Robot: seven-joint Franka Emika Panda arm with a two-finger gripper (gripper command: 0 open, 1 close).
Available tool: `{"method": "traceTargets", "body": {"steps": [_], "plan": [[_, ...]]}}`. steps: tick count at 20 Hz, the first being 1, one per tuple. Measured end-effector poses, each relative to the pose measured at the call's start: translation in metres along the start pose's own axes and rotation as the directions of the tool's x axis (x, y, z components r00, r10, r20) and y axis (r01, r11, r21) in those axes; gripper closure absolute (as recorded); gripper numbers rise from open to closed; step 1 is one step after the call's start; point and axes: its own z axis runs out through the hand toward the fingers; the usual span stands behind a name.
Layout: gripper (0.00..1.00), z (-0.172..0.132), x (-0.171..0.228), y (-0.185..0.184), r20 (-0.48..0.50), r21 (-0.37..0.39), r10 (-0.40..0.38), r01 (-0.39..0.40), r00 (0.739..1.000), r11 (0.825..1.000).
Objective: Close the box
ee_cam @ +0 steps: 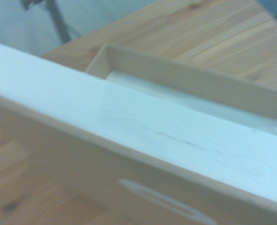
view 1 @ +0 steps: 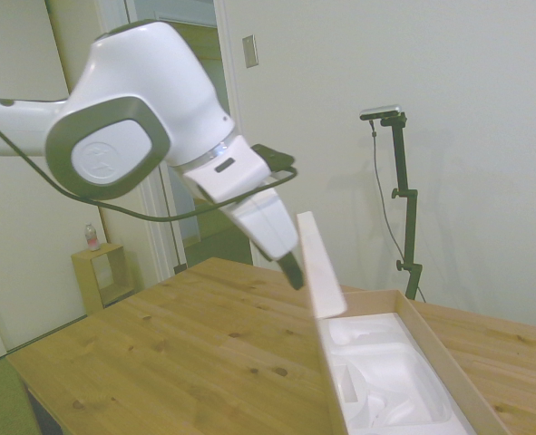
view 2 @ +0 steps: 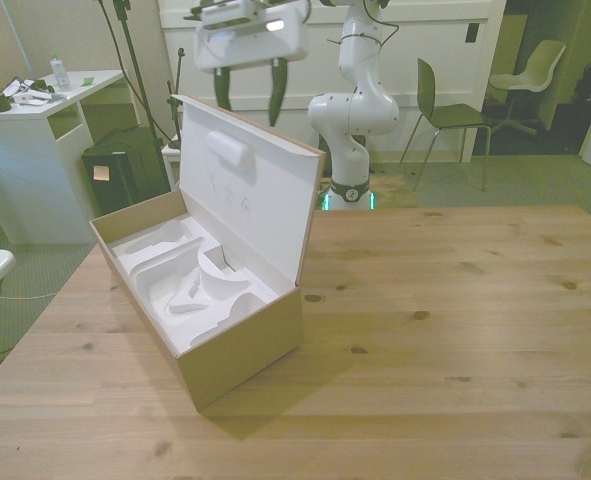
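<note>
Wooden desk in an office room, box at the front view's left, lid upright, foam lining exposed, jaws open behind lid's top edge, wrist view alone shows lid's white oval mark, chair beyond.

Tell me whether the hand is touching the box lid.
Cannot tell. In the side view the hand meets the lid, but no view plainly shows contact or a gap.

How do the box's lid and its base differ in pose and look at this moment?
The lid stands raised, nearly upright and tilted slightly, while the base lies flat on the table. The lid's inner face is a smooth white panel with one raised pad; the base holds white moulded foam with deep recesses. The tool hovers at the lid's top edge, well above the base. Both are brown cardboard outside.
</note>
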Motion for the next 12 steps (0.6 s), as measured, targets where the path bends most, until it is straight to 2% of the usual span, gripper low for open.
{"method": "traceTargets", "body": {"steps": [3,5,8,10,12], "plan": [[0.0,0.027,0.043,0.003,-0.098,0.005,0.105,-0.105,0.99,0.994],[0.0,0.039,0.051,-0.001,-0.117,-0.005,0.118,-0.119,0.986,0.993],[0.0,0.048,0.025,-0.016,-0.064,-0.013,0.044,-0.045,0.997,0.999],[0.0,0.052,-0.017,-0.025,0.015,-0.025,-0.036,0.036,0.999,0.999],[0.0,0.051,-0.06,-0.026,0.108,-0.041,-0.105,0.11,0.989,0.993]]}}
